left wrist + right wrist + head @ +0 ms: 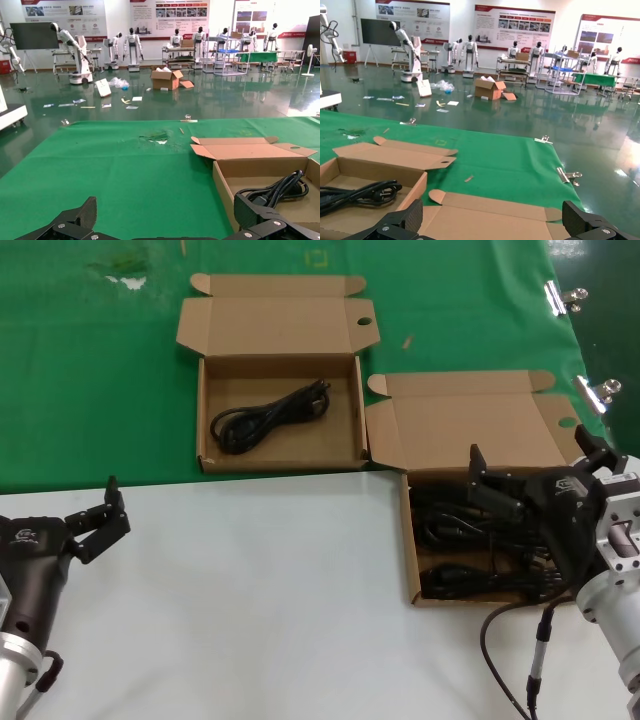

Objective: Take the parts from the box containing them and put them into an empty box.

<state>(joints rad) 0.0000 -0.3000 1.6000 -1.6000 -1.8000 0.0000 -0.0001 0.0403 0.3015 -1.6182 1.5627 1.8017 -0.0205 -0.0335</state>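
Note:
The near box (409, 540) at the right holds several black power cords (470, 545) in a tangle. My right gripper (535, 462) hovers over it, open, with nothing between its fingers. In the right wrist view the gripper (495, 222) spans that box's open lid (520, 217). The far box (205, 410) on the green cloth holds one coiled cord (268, 418); that box (222, 187) and cord (275, 189) also show in the left wrist view. My left gripper (100, 515) waits open and empty over the white table at the near left, apart from both boxes.
Green cloth (90, 370) covers the back of the table, white surface (260, 600) the front. Metal clips (565, 297) hold the cloth at the right edge. My own thin black wire (510, 660) loops below the right arm.

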